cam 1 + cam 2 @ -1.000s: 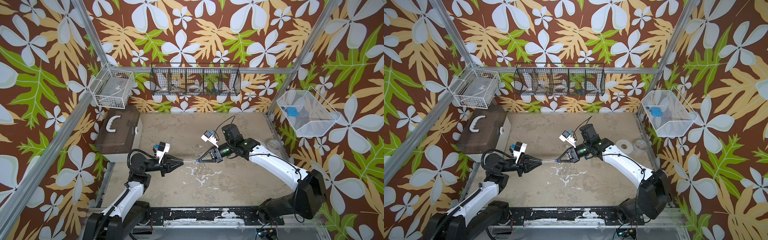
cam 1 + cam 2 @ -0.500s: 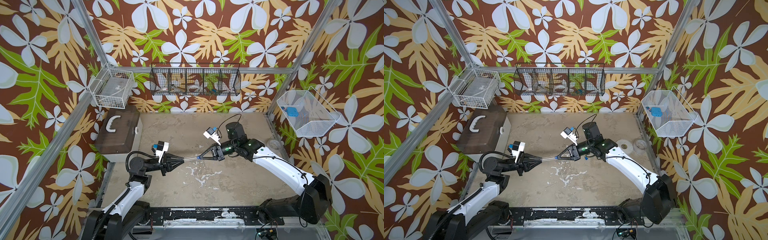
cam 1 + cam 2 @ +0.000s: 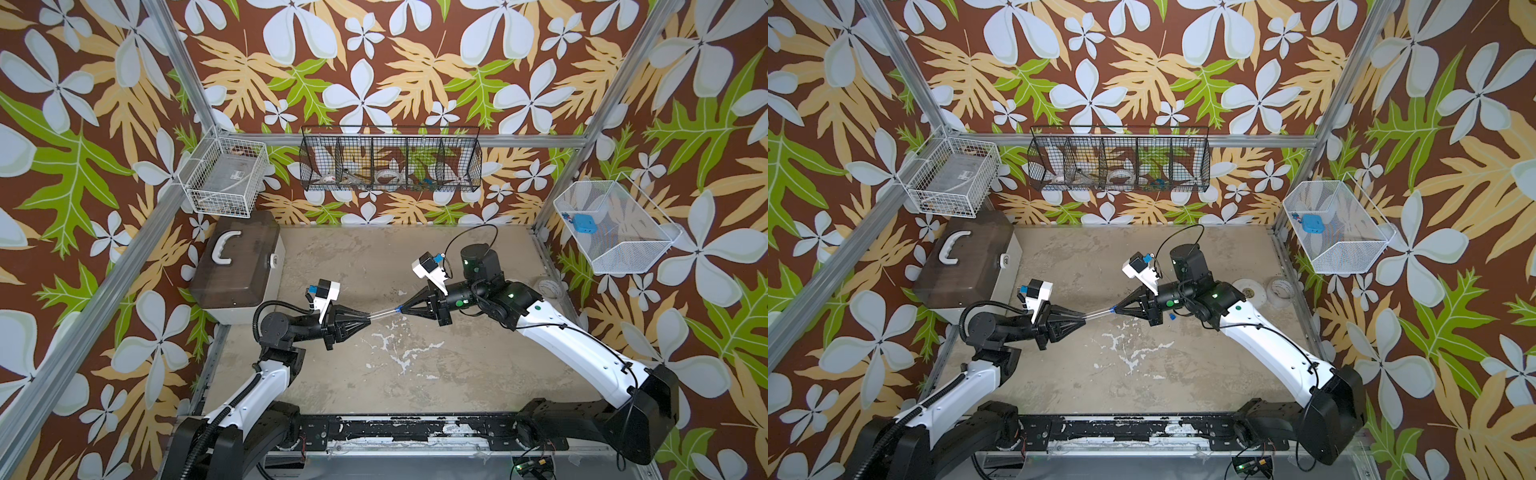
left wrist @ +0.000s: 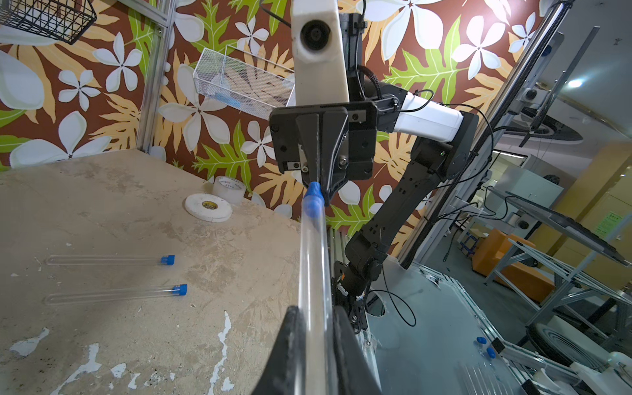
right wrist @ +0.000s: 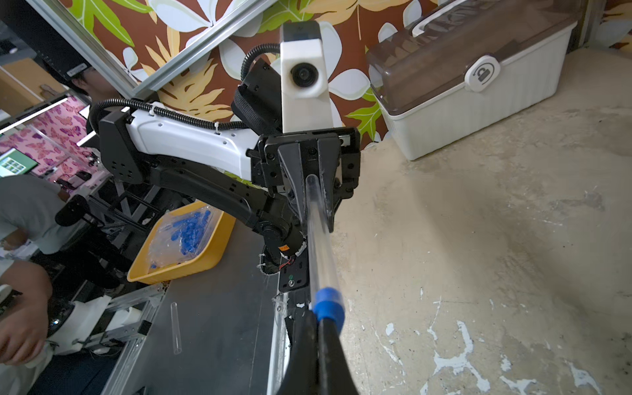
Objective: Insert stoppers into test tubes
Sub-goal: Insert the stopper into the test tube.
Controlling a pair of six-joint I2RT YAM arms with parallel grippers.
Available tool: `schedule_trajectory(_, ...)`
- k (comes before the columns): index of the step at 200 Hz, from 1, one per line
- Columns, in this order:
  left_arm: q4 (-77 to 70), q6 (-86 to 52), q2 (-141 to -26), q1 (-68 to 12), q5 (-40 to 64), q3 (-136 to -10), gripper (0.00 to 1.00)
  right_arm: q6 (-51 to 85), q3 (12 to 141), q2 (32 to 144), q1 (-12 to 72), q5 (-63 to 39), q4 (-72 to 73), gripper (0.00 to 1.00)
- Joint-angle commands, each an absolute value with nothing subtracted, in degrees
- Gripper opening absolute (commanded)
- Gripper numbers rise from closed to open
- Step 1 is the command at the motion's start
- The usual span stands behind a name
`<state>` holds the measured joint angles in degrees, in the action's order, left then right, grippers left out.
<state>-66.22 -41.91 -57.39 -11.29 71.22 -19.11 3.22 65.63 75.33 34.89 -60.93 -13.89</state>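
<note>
Mid-frame, my left claw [image 3: 367, 319] grips a test tube [image 3: 383, 314]. My right claw [image 3: 402, 309] pinches the blue stopper [image 3: 398, 309] at its end.

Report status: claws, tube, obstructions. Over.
Left claw shut on test tube. Right claw shut on stopper, stopper in tube mouth. Two capped tubes lie on table, out of the way.

The test tube [image 4: 313, 266] is clear, smooth and glossy; its stopper [image 4: 313, 200] is matt blue plastic. The left tool [image 3: 366, 319] and right tool [image 3: 402, 309] look matt black plastic. The worktop [image 3: 457, 374] is rough, mottled beige with chipped white patches. The box [image 5: 461, 113] has ribbed white plastic walls.
</note>
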Motion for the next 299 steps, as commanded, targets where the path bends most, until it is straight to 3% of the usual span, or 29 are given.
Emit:
schedule_trajectory(1,-69.43,-43.50,-57.39,-11.95,73.83,-20.04,0.00,-5.34,65.35,75.35,35.81,-59.56,-13.76,0.00)
schedule_trajectory(113,-72.54,-48.70,-57.13,-12.65,73.12,-20.56,0.00,-18.64,56.94,69.21,40.20,-54.20,-1.82,0.00)
schedule_trajectory(195,-73.69,-50.71,-56.78,-12.85,72.88,-21.09,0.00,-39.53,51.73,65.18,42.93,-54.34,-1.46,0.00)
schedule_trajectory(251,-73.70,-50.71,-56.69,-13.07,73.06,-21.18,0.00,-42.15,52.39,66.07,43.64,-52.18,-2.07,0.00)
schedule_trajectory(278,-73.60,-50.21,-56.69,-13.07,73.12,-21.01,0.00,-41.35,52.66,65.64,43.66,-50.61,-3.39,0.22)
schedule_trajectory(299,-73.30,-49.83,-56.60,-12.65,73.47,-21.10,0.00,-40.96,51.94,64.55,43.62,-49.99,-3.60,0.30)
